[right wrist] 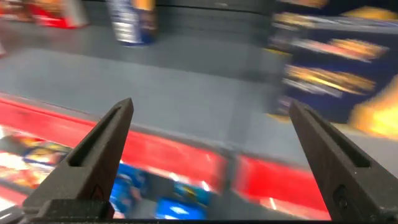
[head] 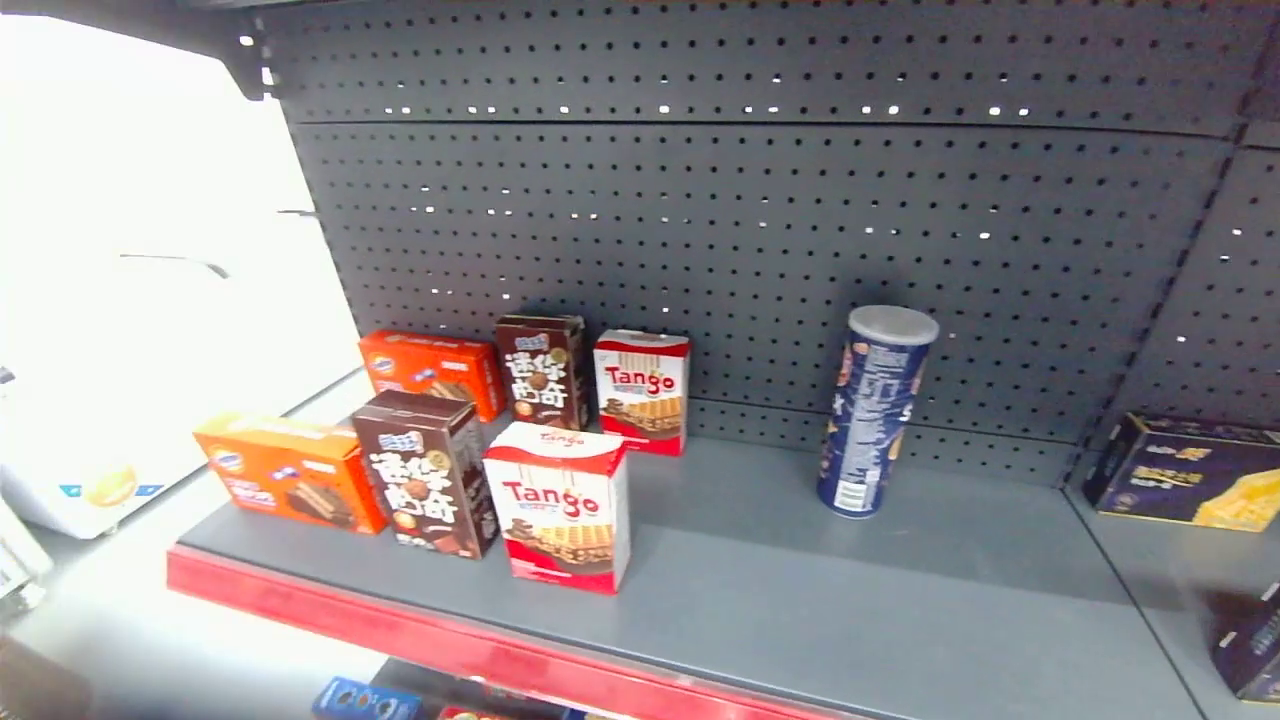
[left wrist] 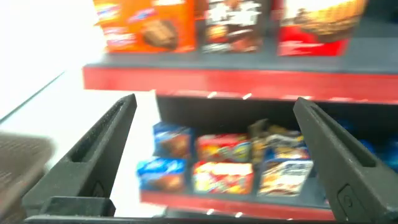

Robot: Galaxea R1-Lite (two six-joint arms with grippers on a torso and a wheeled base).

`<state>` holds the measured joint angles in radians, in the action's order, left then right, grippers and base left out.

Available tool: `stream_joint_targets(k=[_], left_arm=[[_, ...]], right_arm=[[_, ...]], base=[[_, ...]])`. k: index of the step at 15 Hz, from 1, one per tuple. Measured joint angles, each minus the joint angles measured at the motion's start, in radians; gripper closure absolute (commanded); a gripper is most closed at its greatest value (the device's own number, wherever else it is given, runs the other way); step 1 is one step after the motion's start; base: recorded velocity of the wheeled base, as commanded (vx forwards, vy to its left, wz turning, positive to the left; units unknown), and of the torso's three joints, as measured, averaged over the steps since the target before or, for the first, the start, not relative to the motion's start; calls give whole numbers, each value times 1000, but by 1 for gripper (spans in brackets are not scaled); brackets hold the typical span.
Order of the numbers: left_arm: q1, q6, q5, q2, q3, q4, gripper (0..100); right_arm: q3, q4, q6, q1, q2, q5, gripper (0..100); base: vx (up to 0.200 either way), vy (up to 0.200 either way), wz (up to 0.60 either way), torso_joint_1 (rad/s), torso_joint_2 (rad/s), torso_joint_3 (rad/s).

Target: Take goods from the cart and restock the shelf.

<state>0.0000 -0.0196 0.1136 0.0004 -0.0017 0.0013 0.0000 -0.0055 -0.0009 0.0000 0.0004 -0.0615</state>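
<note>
On the grey shelf (head: 800,580) with its red front lip, orange boxes (head: 290,470), brown boxes (head: 430,475) and red-and-white wafer boxes (head: 565,505) stand in two rows at the left. A tall blue canister (head: 872,410) stands upright, well apart to their right. Dark blue boxes (head: 1180,470) lie in the next bay. The left jaws and right jaws both gape wide, empty, before the shelf's front edge. Blurred packets (left wrist: 224,165) sit on the level below.

Head camera above the shelf (head: 800,590); wrist cameras lower, facing its red edge (left wrist: 217,78) (shared).
</note>
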Motion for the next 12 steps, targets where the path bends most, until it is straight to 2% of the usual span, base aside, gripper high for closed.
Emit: stream_joint_targets(k=[11, 12], left_arm=[[0, 0, 0, 0, 0, 0, 0], [-1, -1, -1, 0, 0, 0, 0]], right_arm=[[0, 0, 0, 0, 0, 0, 0], [0, -1, 2, 0, 0, 0, 0]], base=[[0, 0, 600, 1, 3, 1], [0, 0, 0, 0, 0, 0]])
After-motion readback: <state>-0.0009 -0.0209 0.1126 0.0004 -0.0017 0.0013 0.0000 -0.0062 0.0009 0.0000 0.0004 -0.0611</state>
